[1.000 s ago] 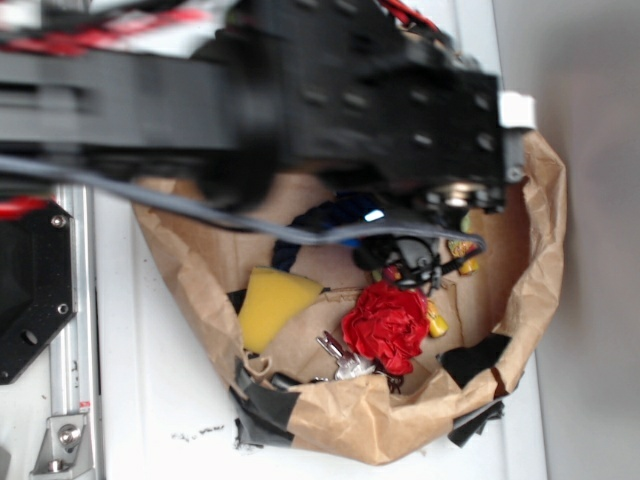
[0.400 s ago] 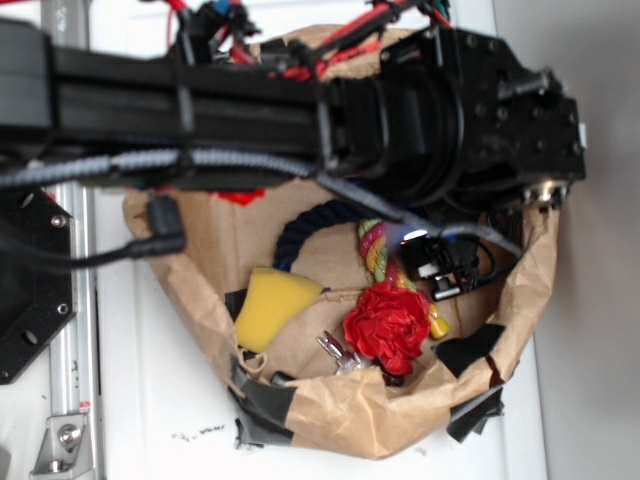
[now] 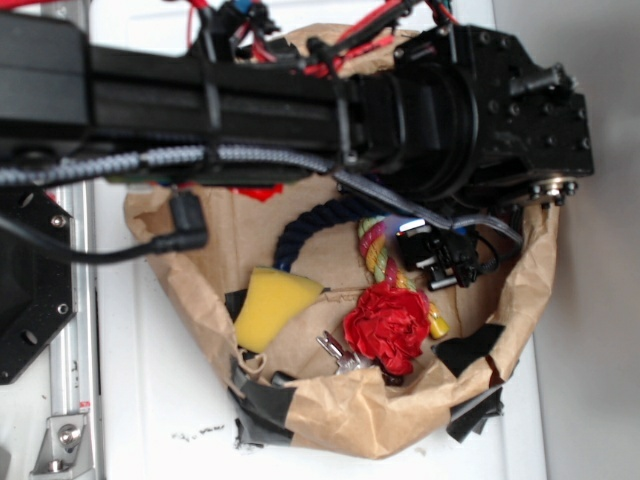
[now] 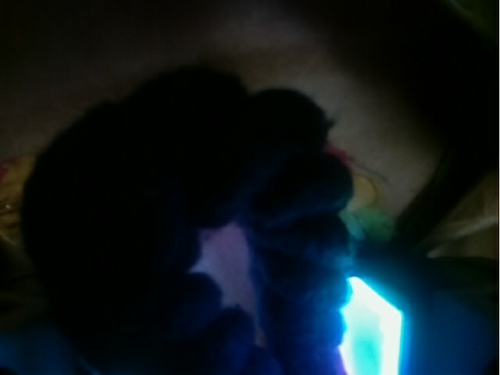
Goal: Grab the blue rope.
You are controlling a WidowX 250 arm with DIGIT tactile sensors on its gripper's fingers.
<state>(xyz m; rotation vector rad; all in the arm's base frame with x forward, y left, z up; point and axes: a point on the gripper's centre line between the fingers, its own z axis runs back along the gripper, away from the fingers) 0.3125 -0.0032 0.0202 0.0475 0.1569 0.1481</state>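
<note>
Compared with a moment ago, the black arm (image 3: 300, 100) has barely shifted, its dangling cable plug (image 3: 185, 225) now a little further right. It stretches horizontally across the upper frame, its wrist block at upper right over the brown paper bag (image 3: 520, 290). The claw (image 3: 445, 258) sits under the wrist at centre right, low inside the bag; whether its jaws are apart or together cannot be told. In the wrist view, dark navy rope strands fill the frame, very close. The blue rope (image 3: 300, 232) curves from under the arm down toward the yellow sponge (image 3: 268, 305) at centre left. Beside it lie the multicoloured rope (image 3: 378, 250) and a red fabric flower (image 3: 385, 325). The bag rests on the white desk (image 3: 160, 390).
</note>
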